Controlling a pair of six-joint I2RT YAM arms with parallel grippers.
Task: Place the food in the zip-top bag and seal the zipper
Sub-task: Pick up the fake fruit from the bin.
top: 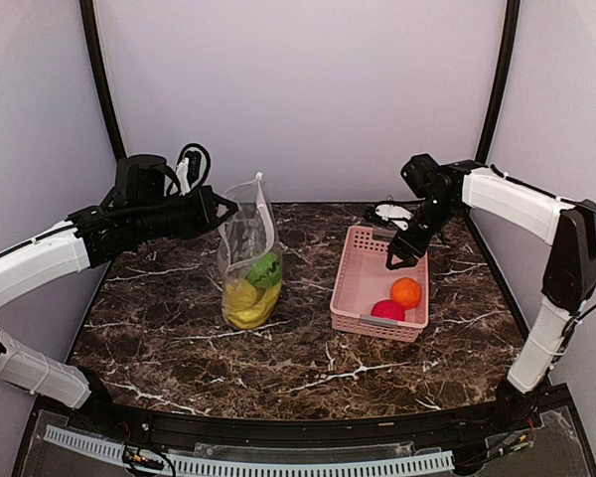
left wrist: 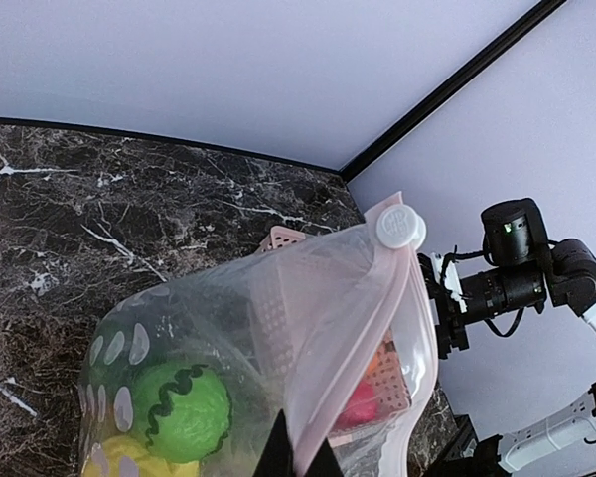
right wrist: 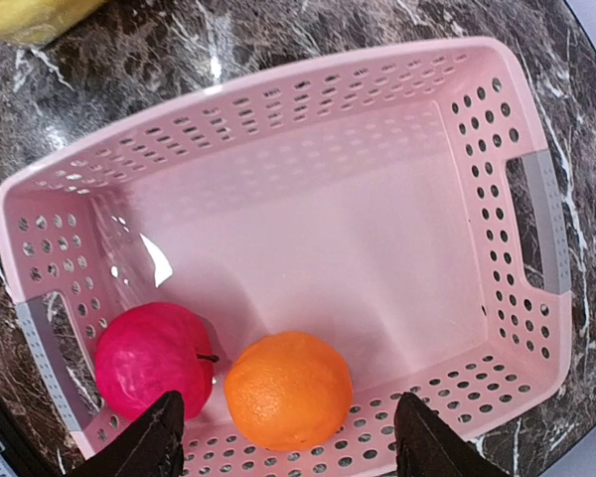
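Note:
The zip-top bag (top: 248,238) stands upright at centre left with a green watermelon (top: 266,268) and yellow food (top: 246,300) inside. My left gripper (top: 226,211) is shut on the bag's upper edge. In the left wrist view its fingertips (left wrist: 278,452) pinch the pinkish zipper strip (left wrist: 382,318) below the white slider (left wrist: 400,227), and the mouth gapes open. The green watermelon (left wrist: 179,412) shows through the plastic. My right gripper (top: 405,253) is open and empty above the pink basket (top: 356,268). An orange (right wrist: 288,390) and a red-pink ball (right wrist: 151,358) lie at the basket's near end, the orange between my open fingers (right wrist: 432,442).
The pink basket (right wrist: 536,229) sits right of the bag with a small gap between them. A black cable loops at my left arm's wrist, and the white piece near the basket's back is part of my right gripper. Black frame posts (top: 101,79) stand at the back corners.

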